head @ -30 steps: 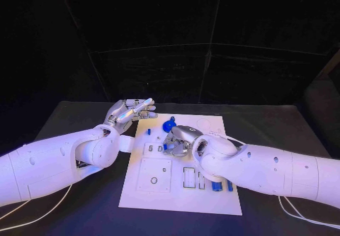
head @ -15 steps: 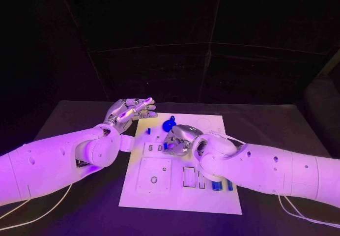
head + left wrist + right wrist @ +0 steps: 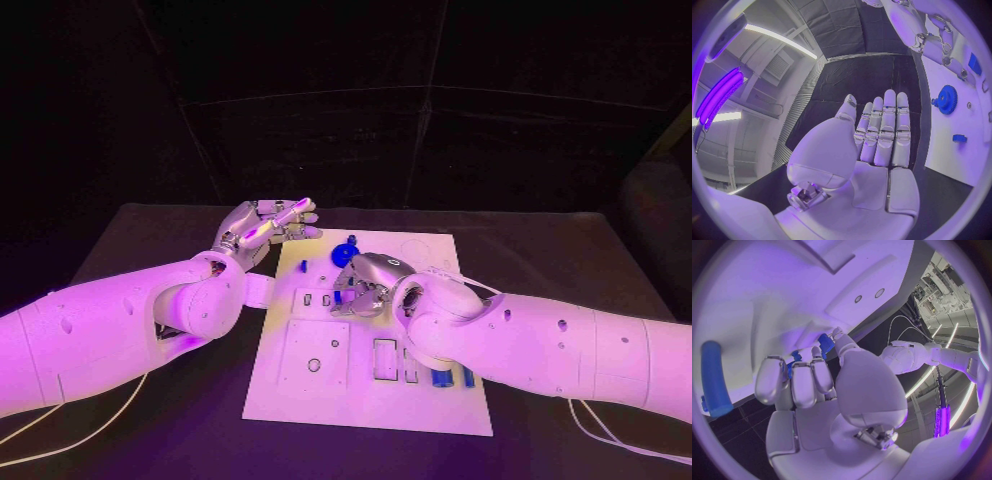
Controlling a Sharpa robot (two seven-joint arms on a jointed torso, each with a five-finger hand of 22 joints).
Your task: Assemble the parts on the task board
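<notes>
The white task board (image 3: 361, 400) lies in the middle of the table. My right hand (image 3: 364, 285) hovers over its upper middle, fingers curled in, above a small blue part (image 3: 824, 344) on the board (image 3: 786, 290). A blue gear (image 3: 343, 255) stands just beyond that hand, also seen from the left wrist as the gear (image 3: 946, 99). My left hand (image 3: 267, 225) hovers off the board's far left corner, flat, fingers straight and holding nothing (image 3: 879, 135). A small blue piece (image 3: 304, 266) lies near the board's left edge.
Two blue pieces (image 3: 440, 378) lie beside the empty slots near the board's right edge, close under my right forearm. A long blue peg (image 3: 714, 377) shows beside my right hand. Black table surrounds the board (image 3: 954, 115) on all sides.
</notes>
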